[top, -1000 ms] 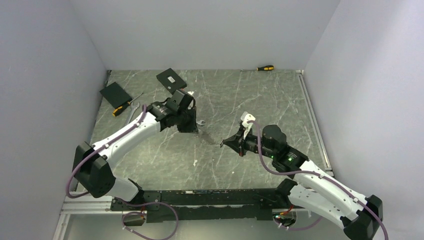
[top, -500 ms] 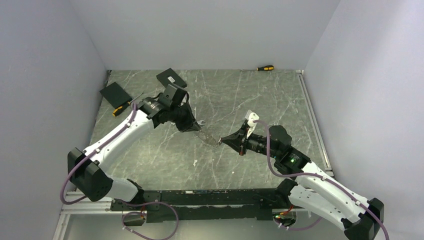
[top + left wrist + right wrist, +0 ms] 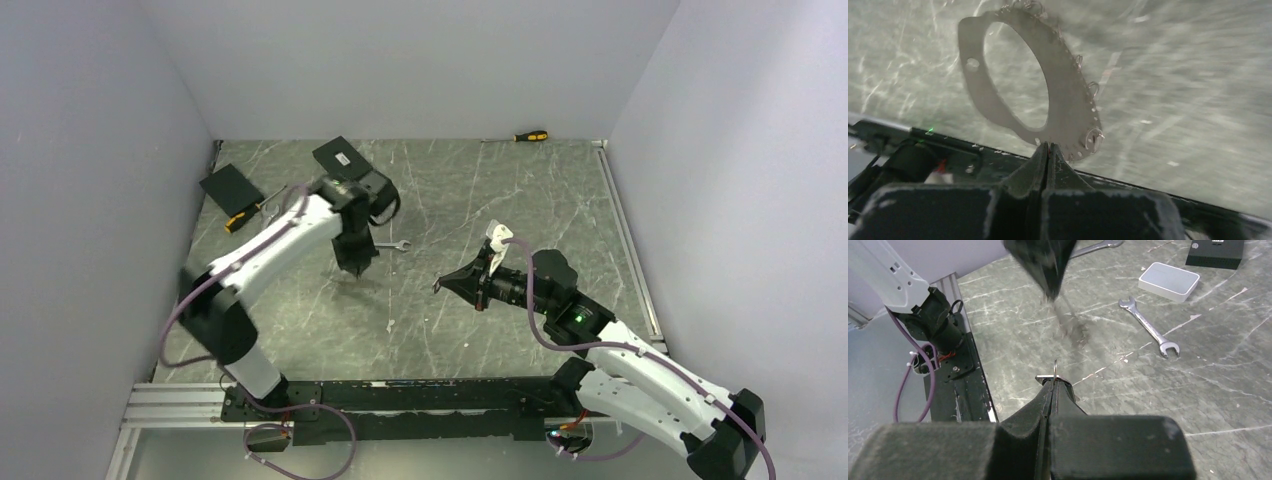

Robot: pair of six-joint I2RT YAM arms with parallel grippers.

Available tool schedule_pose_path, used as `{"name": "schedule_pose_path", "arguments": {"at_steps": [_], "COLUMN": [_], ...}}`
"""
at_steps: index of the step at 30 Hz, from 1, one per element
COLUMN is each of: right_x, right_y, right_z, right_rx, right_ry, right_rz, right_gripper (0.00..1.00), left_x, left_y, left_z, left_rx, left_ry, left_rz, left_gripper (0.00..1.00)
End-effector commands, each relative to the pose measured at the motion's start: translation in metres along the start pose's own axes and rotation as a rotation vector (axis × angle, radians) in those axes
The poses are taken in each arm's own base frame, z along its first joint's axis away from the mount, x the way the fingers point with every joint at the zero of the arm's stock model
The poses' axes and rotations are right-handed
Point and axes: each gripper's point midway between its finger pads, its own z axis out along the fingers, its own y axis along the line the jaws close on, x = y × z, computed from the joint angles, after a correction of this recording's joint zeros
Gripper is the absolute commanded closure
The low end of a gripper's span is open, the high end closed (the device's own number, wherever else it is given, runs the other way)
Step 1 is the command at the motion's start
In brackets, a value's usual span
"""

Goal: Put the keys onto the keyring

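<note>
Silvery flat metal forms the keyring (image 3: 1068, 100), an oval plate with one large opening, small holes punched round its rim and thin wire loops threaded along one edge. It is clamped at its narrow end between the two closed fingers of the left end effector (image 3: 1048, 147). In the right wrist view the keyring (image 3: 1070, 327) is a blur hanging below the downward-pointing left end effector (image 3: 1050, 290); whether its low end touches the desk (image 3: 500, 200) cannot be told. The right end effector (image 3: 1054, 382) has its fingers pressed together on a tiny silvery piece (image 3: 1054, 372) topped by a thin wire loop, too small to tell whether it is a key. From above, the left end effector (image 3: 352, 265) points down at the middle-left of the dark, marble-patterned desk, and the right end effector (image 3: 440, 284) is aimed toward it from the right, the two apart with bare desk between them. A small open-ended wrench (image 3: 392, 245) lies just beyond that gap, seen also from the right wrist (image 3: 1148, 327) near a white box (image 3: 1168, 280). Further out, two flat black boxes (image 3: 342, 155) (image 3: 232, 188) sit at the far left, a yellow-and-black screwdriver (image 3: 240, 218) beside the nearer one, and another screwdriver (image 3: 530, 135) lies along the back wall.
</note>
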Motion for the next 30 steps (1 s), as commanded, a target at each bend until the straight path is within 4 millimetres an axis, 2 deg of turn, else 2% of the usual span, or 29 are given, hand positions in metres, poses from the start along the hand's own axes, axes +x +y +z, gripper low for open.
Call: {"name": "schedule_pose_path", "arguments": {"at_steps": [1, 5, 7, 10, 13, 20, 26, 30], "right_x": [-0.013, -0.011, -0.011, -0.011, -0.01, -0.012, -0.017, -0.015], "right_y": [-0.001, -0.003, -0.003, -0.004, -0.004, 0.0, 0.01, 0.011], "right_z": [-0.003, -0.007, -0.008, -0.009, -0.01, -0.008, -0.005, -0.003], "right_rx": [0.018, 0.038, 0.044, 0.053, 0.054, 0.023, -0.038, -0.05], "right_ry": [-0.043, -0.044, -0.042, -0.04, -0.043, -0.052, -0.08, -0.076], "right_rz": [-0.023, -0.02, -0.022, -0.022, -0.021, -0.025, -0.035, -0.03], "right_gripper": [1.0, 1.0, 1.0, 1.0, 1.0, 1.0, 1.0, 1.0], "left_x": [0.028, 0.046, 0.057, 0.068, 0.063, 0.058, 0.063, 0.06], "left_y": [0.019, -0.014, -0.024, -0.042, -0.057, -0.082, -0.092, -0.093], "left_z": [0.052, 0.084, 0.101, 0.11, 0.099, 0.055, 0.02, 0.01], "left_rx": [-0.141, 0.009, 0.047, 0.137, 0.25, 0.561, 0.772, 0.819], "left_ry": [0.091, 0.163, 0.217, 0.286, 0.268, 0.244, 0.297, 0.276], "left_rz": [0.084, 0.07, 0.061, 0.043, 0.044, 0.14, 0.155, 0.165], "left_gripper": [1.0, 1.0, 1.0, 1.0, 1.0, 1.0, 1.0, 1.0]}}
